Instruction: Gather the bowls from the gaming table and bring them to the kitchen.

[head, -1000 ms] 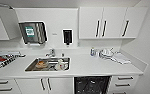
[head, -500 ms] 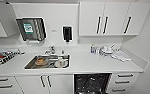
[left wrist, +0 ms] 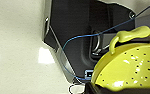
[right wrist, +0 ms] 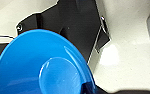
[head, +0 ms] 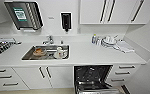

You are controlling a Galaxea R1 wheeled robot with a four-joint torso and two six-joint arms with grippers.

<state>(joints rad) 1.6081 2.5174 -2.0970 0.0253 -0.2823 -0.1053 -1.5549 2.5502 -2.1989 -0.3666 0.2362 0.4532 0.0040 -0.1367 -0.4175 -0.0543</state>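
The kitchen lies ahead in the head view: a white countertop [head: 91, 53], an inset steel sink [head: 28, 57] and white handled cabinets [head: 96, 11]. A yellow-green bowl [left wrist: 131, 67] with small holes and a looped handle hangs over the pale floor, and my left gripper [left wrist: 108, 88] is shut on its rim. My right gripper [right wrist: 92, 88] is shut on the bright blue bowl [right wrist: 28, 65], which also hangs above the floor. The gaming table is out of view.
The dishwasher [head: 93, 77] stands open under the counter. Dishes [head: 59, 52] lie in the sink and more crockery [head: 111, 41] is stacked at the counter's right end. A black dispenser [head: 66, 21] and a paper dispenser [head: 23, 15] hang on the wall.
The head camera has moved closer: the counter and sink sit higher in the picture and more of the open dishwasher shows.
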